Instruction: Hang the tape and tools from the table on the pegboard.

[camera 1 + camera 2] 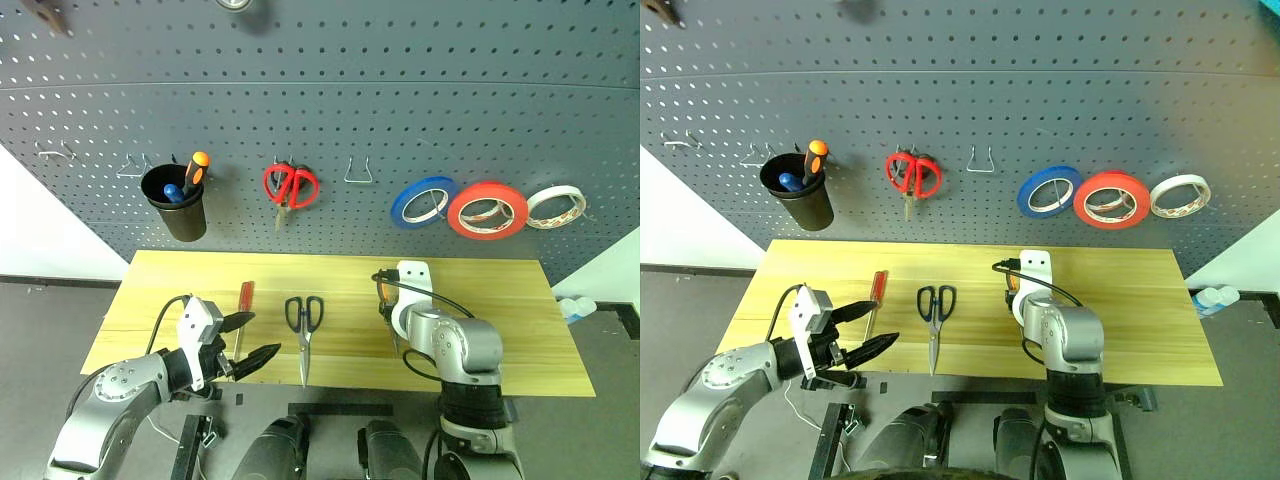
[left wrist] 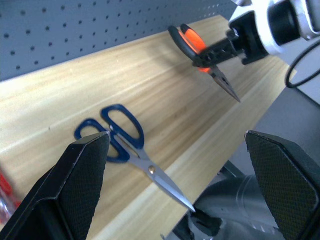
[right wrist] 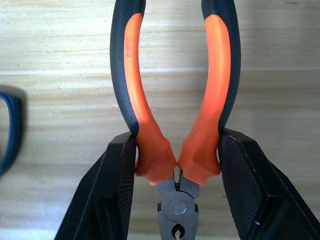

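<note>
Red tape (image 1: 487,209) already hanging on pegboard (image 1: 330,90). Right gripper (image 3: 175,165) clamping pliers (image 3: 175,100); left gripper (image 1: 245,345) gaping wide. Scissors (image 1: 304,325), screwdriver (image 1: 242,310) waiting at its two o'clock on table (image 1: 520,320).

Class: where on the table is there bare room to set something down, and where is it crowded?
Free: the table to the right of the right claw holding the pliers. Crowded: the left half, with screwdriver, scissors and open left claw.
</note>
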You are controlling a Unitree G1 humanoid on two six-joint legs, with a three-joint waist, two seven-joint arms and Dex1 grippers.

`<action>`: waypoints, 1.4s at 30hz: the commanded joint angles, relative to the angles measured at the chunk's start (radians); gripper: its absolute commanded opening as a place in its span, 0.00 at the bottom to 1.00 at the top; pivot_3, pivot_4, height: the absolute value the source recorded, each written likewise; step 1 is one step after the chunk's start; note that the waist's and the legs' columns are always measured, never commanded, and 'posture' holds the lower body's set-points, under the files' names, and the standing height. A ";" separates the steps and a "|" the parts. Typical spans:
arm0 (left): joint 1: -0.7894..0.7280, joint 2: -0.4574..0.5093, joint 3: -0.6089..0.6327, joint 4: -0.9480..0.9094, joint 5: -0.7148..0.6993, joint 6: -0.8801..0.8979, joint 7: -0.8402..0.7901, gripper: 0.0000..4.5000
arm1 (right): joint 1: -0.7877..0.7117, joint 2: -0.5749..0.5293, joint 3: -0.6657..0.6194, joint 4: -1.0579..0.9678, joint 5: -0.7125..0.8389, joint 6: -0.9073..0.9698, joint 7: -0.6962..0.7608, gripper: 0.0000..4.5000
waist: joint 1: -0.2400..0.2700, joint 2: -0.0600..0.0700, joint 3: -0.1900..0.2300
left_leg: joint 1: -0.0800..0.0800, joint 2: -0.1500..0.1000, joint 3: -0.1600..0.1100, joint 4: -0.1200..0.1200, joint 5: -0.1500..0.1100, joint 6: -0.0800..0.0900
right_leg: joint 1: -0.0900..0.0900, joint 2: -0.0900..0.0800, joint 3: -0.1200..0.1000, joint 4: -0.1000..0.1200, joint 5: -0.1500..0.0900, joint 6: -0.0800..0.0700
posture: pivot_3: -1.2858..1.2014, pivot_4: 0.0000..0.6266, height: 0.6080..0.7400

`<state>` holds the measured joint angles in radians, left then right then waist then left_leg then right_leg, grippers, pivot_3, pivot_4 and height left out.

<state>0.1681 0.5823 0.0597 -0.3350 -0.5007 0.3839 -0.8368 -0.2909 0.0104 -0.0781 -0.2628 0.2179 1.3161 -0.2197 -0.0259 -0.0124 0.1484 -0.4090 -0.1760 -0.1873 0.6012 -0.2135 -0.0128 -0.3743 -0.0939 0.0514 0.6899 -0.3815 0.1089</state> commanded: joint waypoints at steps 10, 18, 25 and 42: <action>-0.094 -0.010 -0.017 0.089 0.030 -0.053 -0.046 1.00 | 0.120 -0.075 0.072 -0.203 -0.006 -0.230 0.168 0.47 | -0.017 -0.001 -0.042 | 0.001 0.000 0.000 0.012 0.000 0.001 | 0.001 0.001 0.000 0.010 0.001 0.000 | 0.51 0.05 0.84; -0.138 -0.015 -0.026 0.138 0.044 -0.070 -0.068 1.00 | 0.161 -0.107 0.136 -0.252 -0.008 -0.403 0.259 0.47 | -0.019 -0.001 -0.065 | 0.002 0.000 -0.001 0.013 0.000 0.001 | 0.002 0.002 0.000 0.011 0.001 -0.001 | 0.51 0.02 0.84; -0.160 -0.017 -0.029 0.158 0.050 -0.075 -0.080 1.00 | 0.154 -0.081 0.131 -0.268 -0.004 -0.549 0.278 0.47 | -0.019 -0.001 -0.078 | 0.002 0.000 -0.001 0.014 0.000 0.001 | 0.003 0.003 0.000 0.012 0.001 -0.001 | 0.51 0.01 0.84; -0.162 -0.025 -0.034 0.158 0.050 -0.074 -0.089 1.00 | -0.120 0.030 0.172 -0.041 -0.135 -1.027 0.225 0.47 | -0.021 -0.001 -0.087 | 0.006 0.001 -0.001 0.015 0.001 -0.002 | 0.005 0.004 0.000 0.014 0.002 -0.002 | 0.52 0.01 0.84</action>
<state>0.0157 0.5560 0.0179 -0.1582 -0.4464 0.3222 -0.9214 -0.3667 0.0241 0.0803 -0.3102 0.1007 0.3479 0.0162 -0.0472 -0.0136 0.0616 -0.4028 -0.1750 -0.1887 0.6160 -0.2122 -0.0147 -0.3691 -0.0897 0.0518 0.7043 -0.3794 0.1065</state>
